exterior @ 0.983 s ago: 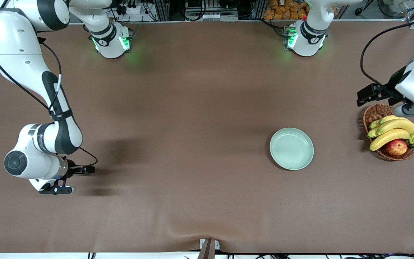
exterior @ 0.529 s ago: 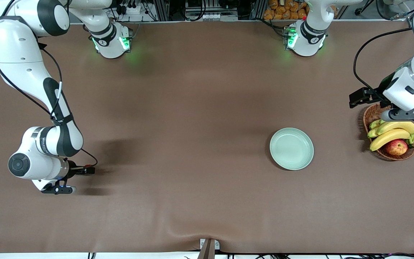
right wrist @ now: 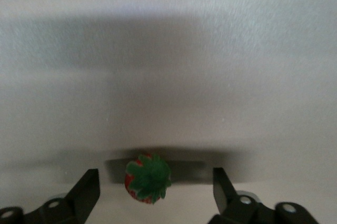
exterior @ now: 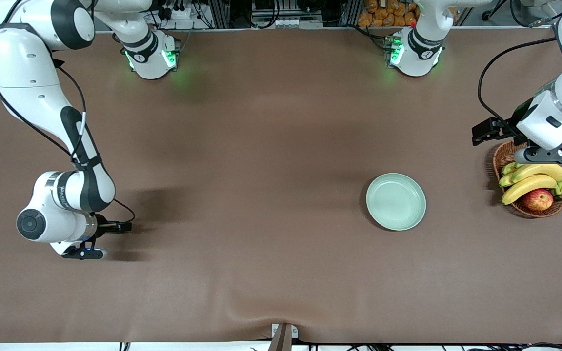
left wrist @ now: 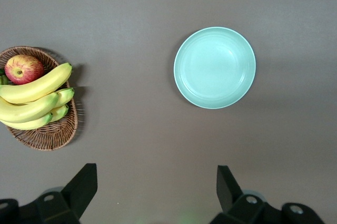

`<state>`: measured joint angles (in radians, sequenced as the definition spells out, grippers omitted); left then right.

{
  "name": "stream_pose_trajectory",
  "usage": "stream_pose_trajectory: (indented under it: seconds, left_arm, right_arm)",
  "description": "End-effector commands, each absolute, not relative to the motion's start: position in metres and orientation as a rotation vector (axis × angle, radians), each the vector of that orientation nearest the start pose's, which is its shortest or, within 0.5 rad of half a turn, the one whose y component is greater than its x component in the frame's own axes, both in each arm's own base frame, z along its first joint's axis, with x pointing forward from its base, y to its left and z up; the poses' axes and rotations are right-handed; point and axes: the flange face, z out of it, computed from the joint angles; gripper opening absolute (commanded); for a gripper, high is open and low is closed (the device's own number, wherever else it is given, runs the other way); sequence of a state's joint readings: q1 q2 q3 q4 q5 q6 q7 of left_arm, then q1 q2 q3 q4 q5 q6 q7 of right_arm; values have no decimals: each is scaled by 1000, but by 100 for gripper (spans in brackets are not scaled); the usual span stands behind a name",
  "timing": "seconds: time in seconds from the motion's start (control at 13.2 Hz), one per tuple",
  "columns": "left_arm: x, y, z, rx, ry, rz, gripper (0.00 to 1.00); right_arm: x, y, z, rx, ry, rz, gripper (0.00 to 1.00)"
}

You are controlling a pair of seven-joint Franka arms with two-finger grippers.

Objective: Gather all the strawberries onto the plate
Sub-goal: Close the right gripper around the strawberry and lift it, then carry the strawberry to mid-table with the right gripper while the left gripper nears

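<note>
Your right hand (right wrist: 152, 195) is hanging low over the bench (exterior: 261, 195), fingers apart around one strawberry (right wrist: 148, 178), not gripping it. Next you are needing to close and carry it toward three o'clock, to the empty plate (exterior: 396, 201). Your left hand (left wrist: 152, 192) is waiting apart above the basket (exterior: 508, 153).

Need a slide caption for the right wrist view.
Right tool low over the table, its open fingers either side of a strawberry.

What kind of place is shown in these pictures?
Probably a robotics laboratory: two white robot arms are mounted on a long brown-covered table, with cables and aluminium framing along its edge and a wicker fruit basket as a prop.
</note>
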<state>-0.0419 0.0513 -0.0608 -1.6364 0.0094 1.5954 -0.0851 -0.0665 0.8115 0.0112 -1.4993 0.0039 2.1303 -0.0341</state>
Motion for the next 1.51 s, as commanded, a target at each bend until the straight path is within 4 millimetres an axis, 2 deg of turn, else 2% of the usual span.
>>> stream_pose_trajectory:
  seconds: [0.0, 0.45, 0.53, 0.68, 0.76, 0.83, 0.91, 1.06, 1.29, 1.36, 1.44]
  left_arm:
    - [556, -57, 570, -3134, 29, 142, 100]
    - [553, -57, 571, -3133, 31, 147, 100]
    - [553, -57, 570, -3133, 31, 151, 100]
    - [553, -57, 570, -3133, 31, 151, 100]
    - [553, -57, 569, -3133, 31, 154, 100]
    - [553, -57, 569, -3133, 31, 154, 100]
    - [553, -57, 570, -3133, 31, 151, 100]
    - [556, -57, 565, -3133, 31, 159, 100]
    - [558, -57, 562, -3133, 29, 159, 100]
    - [557, -56, 560, -3132, 29, 166, 100]
    - [557, -56, 560, -3132, 29, 168, 100]
  right_arm:
    - [688, -37, 176, -3094, 19, 314, 0]
    - [698, -38, 191, -3105, 12, 249, 0]
    - [702, -35, 202, -3106, -30, 220, 0]
    - [708, -19, 234, -3089, -272, 151, 0]
    - [710, -3, 243, -3073, -400, 128, 0]
    - [714, 16, 254, -3046, -526, 96, 0]
    - [715, 49, 258, -3005, -646, 78, 0]
    - [708, 116, 257, -2909, -782, 64, 0]
    - [679, 244, 258, -2799, -986, 33, 0]
    - [669, 289, 262, -2782, -1029, -32, 0]
    - [655, 330, 257, -2774, -1033, -82, 0]
